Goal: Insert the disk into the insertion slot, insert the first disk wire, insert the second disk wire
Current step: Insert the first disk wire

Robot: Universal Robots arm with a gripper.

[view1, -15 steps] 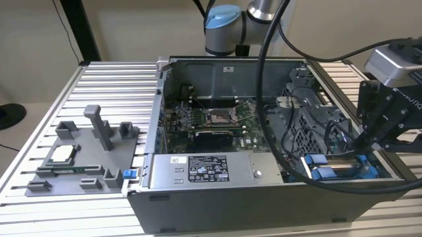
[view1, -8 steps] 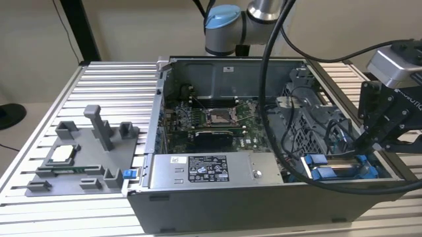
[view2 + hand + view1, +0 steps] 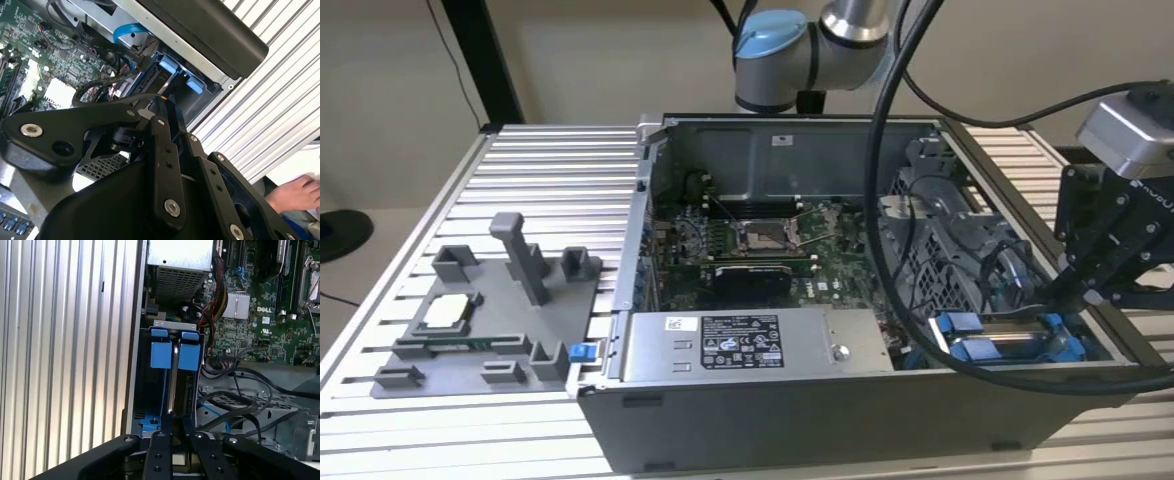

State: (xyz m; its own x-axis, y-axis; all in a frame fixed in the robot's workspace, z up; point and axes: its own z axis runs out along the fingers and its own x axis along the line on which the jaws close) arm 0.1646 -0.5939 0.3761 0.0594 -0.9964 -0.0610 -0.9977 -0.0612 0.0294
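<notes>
Disk, a flat silver-grey hard drive in a bright blue plastic carrier frame (image 3: pixel 173 382), stands on edge inside the insertion slot, the grey sheet-metal drive bay (image 3: pixel 172 324) at the case corner on the exterior view's right. Step in hand looks like a wire step, with the disk already in the bay. One wire step looks started as far as I can see. Black tool (image 3: pixel 171 416) is low over the bay, fingers drawn narrow and closed on a thin cable by the disk. It reads as a pinch, though the linkage covers the actual contact. Two blue carrier tabs (image 3: pixel 160 354) sit level with each other, so no obvious tilt. My read: finishing needs the held cable's plug lined up and pushed into its connector, staying clear of the black cable loops (image 3: pixel 235 400) just beside it. Can't tell how deep the disk sits or whether it has latched, and its connector end is hidden. In the second wrist view a person's hand (image 3: pixel 296 192) shows beyond the edge of the ribbed aluminium surface (image 3: pixel 547 180), cut off by the frame.
</notes>
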